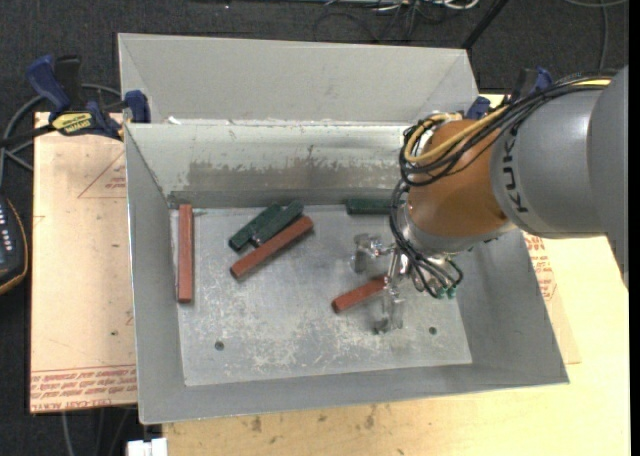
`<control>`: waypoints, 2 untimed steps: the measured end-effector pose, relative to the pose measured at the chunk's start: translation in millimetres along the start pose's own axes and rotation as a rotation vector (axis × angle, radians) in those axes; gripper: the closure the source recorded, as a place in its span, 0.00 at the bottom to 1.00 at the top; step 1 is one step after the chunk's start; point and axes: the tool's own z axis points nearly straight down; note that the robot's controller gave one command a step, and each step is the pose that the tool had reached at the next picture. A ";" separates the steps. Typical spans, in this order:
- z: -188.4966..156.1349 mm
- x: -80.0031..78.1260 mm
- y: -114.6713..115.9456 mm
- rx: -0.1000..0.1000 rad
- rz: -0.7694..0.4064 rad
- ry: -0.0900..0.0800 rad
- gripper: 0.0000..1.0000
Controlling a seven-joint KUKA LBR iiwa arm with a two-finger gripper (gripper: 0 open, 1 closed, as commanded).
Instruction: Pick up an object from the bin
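Observation:
My gripper (pixel 377 287) is low over the right half of the bin floor, hanging from under the orange cover. It is open, with one metal fingertip (pixel 364 253) toward the back and the other toward the front. The right end of a small red-brown block (pixel 354 298) lies between them on the floor, and its left end sticks out to the left. I cannot tell whether the fingers touch it. A dark green piece (pixel 364 206) lies by the back wall, partly hidden by the arm.
Left of centre, a longer red-brown bar (pixel 271 248) lies slantwise against a dark green block (pixel 264 225). A long thin red bar (pixel 185 252) runs along the left wall. The arm covers the bin's back right corner.

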 end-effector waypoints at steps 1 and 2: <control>-0.1 -0.5 0.4 0.001 -0.001 -0.002 0.00; -1.5 -1.4 0.5 0.002 -0.001 -0.004 1.00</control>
